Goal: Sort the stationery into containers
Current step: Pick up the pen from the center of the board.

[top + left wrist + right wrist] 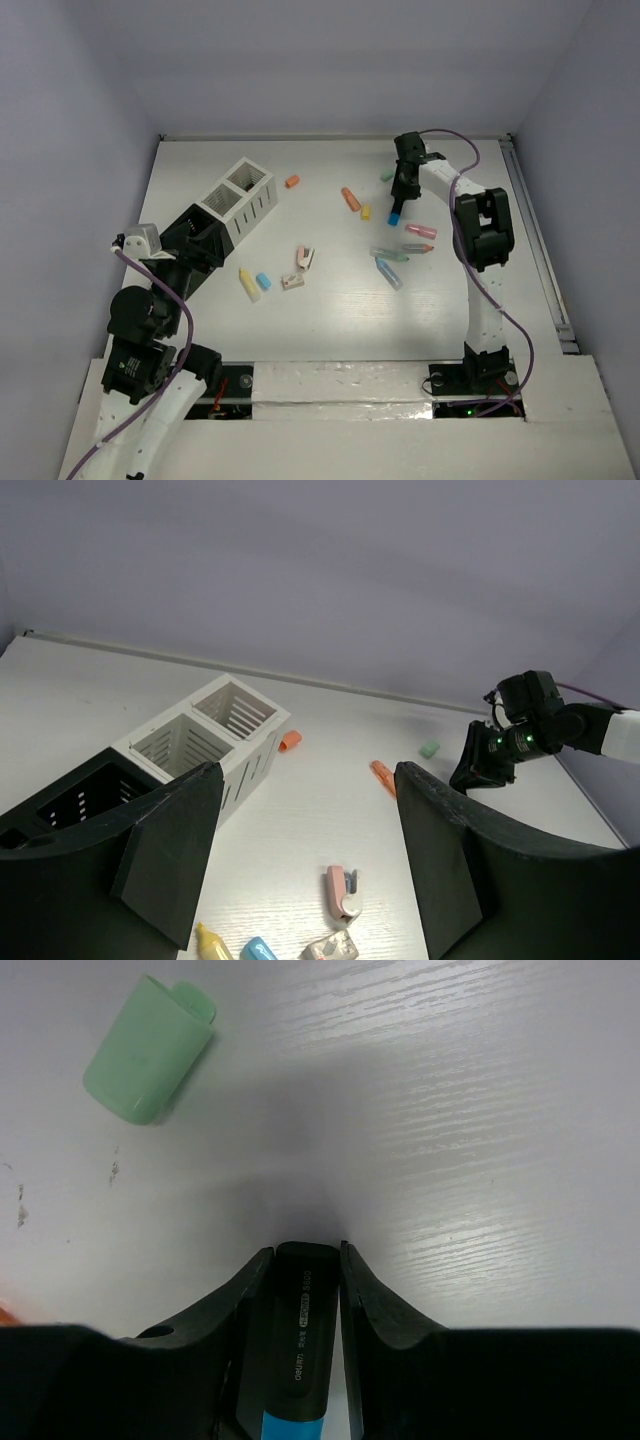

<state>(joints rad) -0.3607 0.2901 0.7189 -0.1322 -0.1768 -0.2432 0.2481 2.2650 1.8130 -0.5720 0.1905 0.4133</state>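
Stationery loose on worktop (330,330), centre to right. Far left: black container (75,800), with white container (255,205) touching its right side. Left tool (305,780) over the black container's near end, fingers wide apart, nothing between them. Yellow piece (248,284) and blue piece (264,281) lie centre-near. Far right: right tool (305,1255) clamped on black marker (305,1310) with a blue end; green cap (150,1050) just beside.

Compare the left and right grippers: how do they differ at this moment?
The right gripper is shut on a black-and-blue marker; the left gripper is open with nothing between its fingers. The right gripper is near a loose green piece; the left gripper is close to the black box. Both are black two-finger grippers.
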